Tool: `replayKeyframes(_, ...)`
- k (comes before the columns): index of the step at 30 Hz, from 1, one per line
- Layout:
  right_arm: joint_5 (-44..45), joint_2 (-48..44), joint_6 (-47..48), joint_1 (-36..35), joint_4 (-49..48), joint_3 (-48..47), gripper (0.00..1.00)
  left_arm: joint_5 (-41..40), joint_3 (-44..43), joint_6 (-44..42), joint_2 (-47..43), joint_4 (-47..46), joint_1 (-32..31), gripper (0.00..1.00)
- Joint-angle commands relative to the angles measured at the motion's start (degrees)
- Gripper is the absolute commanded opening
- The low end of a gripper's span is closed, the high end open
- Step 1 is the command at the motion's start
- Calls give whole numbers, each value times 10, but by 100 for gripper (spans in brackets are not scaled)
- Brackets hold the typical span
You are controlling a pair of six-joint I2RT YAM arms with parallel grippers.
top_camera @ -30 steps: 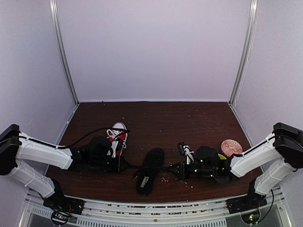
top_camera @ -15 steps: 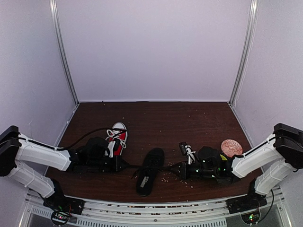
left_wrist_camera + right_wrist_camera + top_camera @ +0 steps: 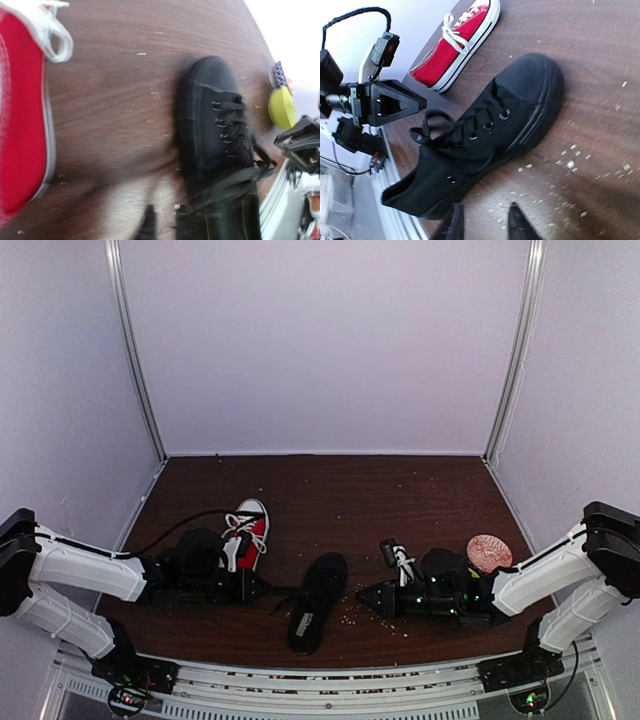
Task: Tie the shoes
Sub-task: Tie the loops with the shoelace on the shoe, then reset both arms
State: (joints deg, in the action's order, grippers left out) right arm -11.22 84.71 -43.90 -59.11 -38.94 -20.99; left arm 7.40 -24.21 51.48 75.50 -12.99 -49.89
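The black shoe [image 3: 318, 600] lies on the bench [image 3: 330, 490] in the lower middle of the top view, toe toward the upper part of the frame. It sits squarely between the two arms. That placement reads as deliberate: each arm lies low and level, aimed inward at one flank of the shoe, so each can take one lace end.

The left end effector [image 3: 262, 587] points at the shoe from the left of the frame, just beside its lacing. Whether its jaws are parted or closed cannot be told, because its own view is blurred at the bottom. The right end effector [image 3: 362, 597] points in from the right, near the shoe but apart from it. In the right wrist view its fingers [image 3: 516, 222] stand slightly parted with only bare bench between them, gripping nothing.

A slack black lace loop [image 3: 426, 125] rises off the shoe's throat, close to the left tip. A finished bow shows on the red sneaker.

The red sneaker [image 3: 248, 532] rests further up and left, alongside the left arm, white laces already tied in a bow.
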Motion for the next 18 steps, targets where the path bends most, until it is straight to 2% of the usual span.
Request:
replayKeyframes(1,5,-38,39,16,52,-3,44,6,-34,-61,-27,46,24,59)
replayKeyframes(3,5,-67,67,17,114,-31,53,-3,-72,-93,-48,93,25,78)
replayKeyframes(5,13,-102,101,20,204,-70,61,-8,-119,-136,-54,139,30,86)
replayKeyframes(6,23,-117,120,24,239,-95,71,-2,-142,-153,-53,154,39,88)
replayKeyframes(7,34,-132,134,30,272,-112,75,10,-159,-169,-48,164,52,89)
replayKeyframes(11,80,-183,183,93,383,-163,82,35,-216,-232,-37,211,135,91)
replayKeyframes(14,107,-222,215,168,444,-177,86,54,-206,-247,-58,210,245,91)
replayKeyframes(18,106,-281,242,336,484,-155,92,54,-135,-233,-145,158,440,92)
